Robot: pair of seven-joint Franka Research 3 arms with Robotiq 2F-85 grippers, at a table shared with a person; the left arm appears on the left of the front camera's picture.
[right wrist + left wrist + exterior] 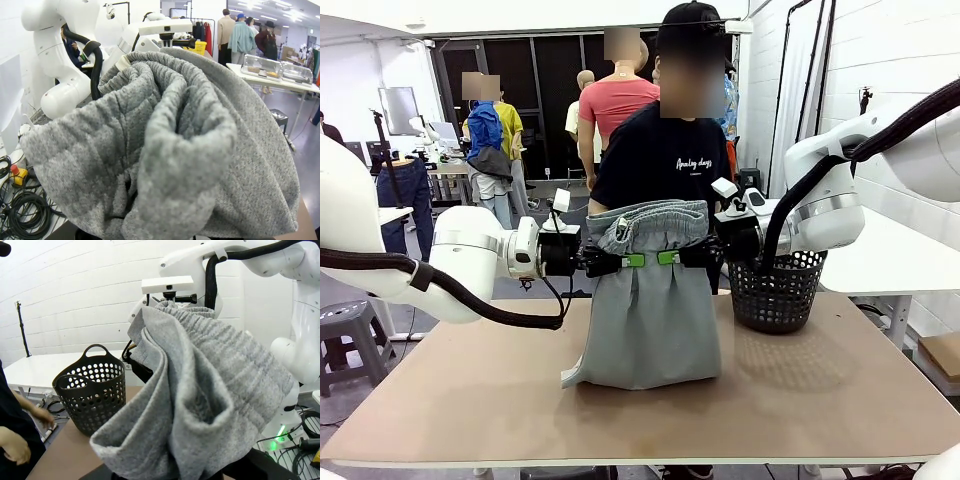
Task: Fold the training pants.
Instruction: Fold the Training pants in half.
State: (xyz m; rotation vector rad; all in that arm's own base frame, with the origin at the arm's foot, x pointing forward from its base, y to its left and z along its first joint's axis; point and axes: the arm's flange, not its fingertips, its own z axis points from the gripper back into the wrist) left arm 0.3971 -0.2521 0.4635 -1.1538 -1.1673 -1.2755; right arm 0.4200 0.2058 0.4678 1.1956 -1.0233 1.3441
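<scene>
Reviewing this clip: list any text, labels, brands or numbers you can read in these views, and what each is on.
White script across the chest of the person's black T-shirt: two words, too small and blurred to read reliably.
Training pants: plain grey, no print or label seen.
Black mesh basket: no markings.
Robot arms: no legible lettering.

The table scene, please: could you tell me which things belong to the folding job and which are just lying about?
Part of the job:
- training pants, held up off the table by the waistband
- left end effector, shut on the pants
- right end effector, shut on the pants

Just lying about:
- black basket on the table
</scene>
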